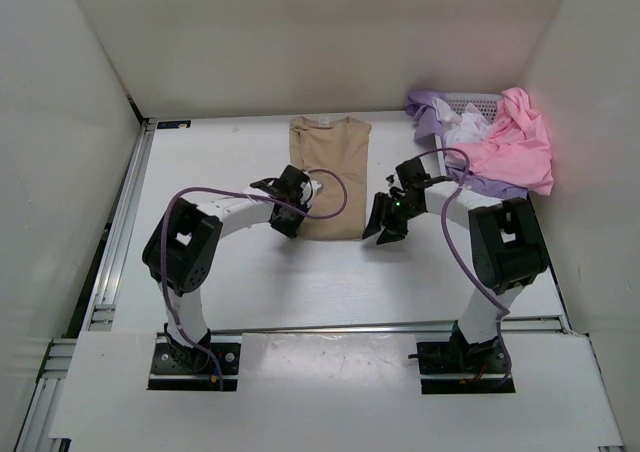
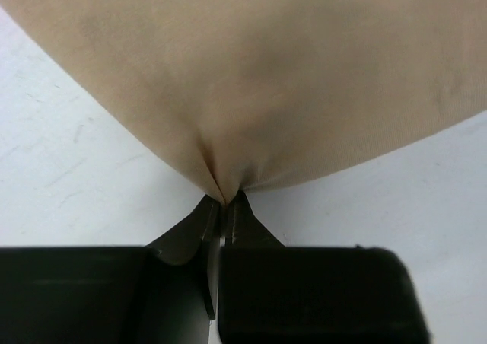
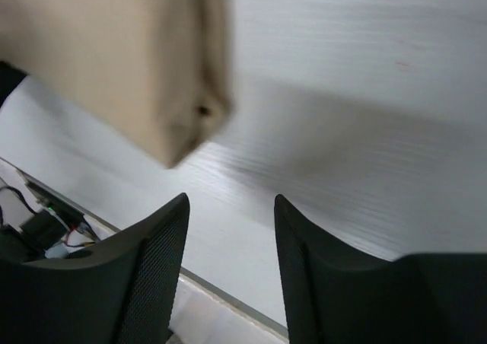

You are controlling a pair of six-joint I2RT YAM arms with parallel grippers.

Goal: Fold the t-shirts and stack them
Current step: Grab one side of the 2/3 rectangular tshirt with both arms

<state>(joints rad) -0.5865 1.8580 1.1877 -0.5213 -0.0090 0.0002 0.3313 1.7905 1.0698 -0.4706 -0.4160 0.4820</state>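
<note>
Tan shirt (image 1: 330,167) lies mid-table, folded into a long narrow strip, collar end toward the far wall. Left gripper (image 2: 224,205) is clamped on a small pinch of the near hem, and the cloth puckers straight into the closed tips. Right gripper (image 3: 232,215) is spread with nothing between the fingers. It sits just beside the shirt's near right corner, not touching; that view is blurred. Main risk, as I read it: only one corner is held, so a lift or a fold toward the far end would pull the strip askew and open the lengthwise fold. The pinch is also thin. It may hold only the top layer, or slip out. If the right jaws close where they are, they get table, not cloth. The left arm's purple cable (image 1: 335,197) loops over the shirt and could drag it. The pink shirt (image 1: 515,142), white shirt (image 1: 465,130) and lavender shirt (image 1: 428,107) are heaped on the mesh basket (image 1: 475,100) in the far right corner, close to the right arm, so a snag is possible. The table (image 1: 300,282) is smooth white and lightly scuffed; cloth likely slides on it. Plain white walls (image 1: 300,42) on three sides, metal rail (image 1: 120,222) along the left edge.
</note>
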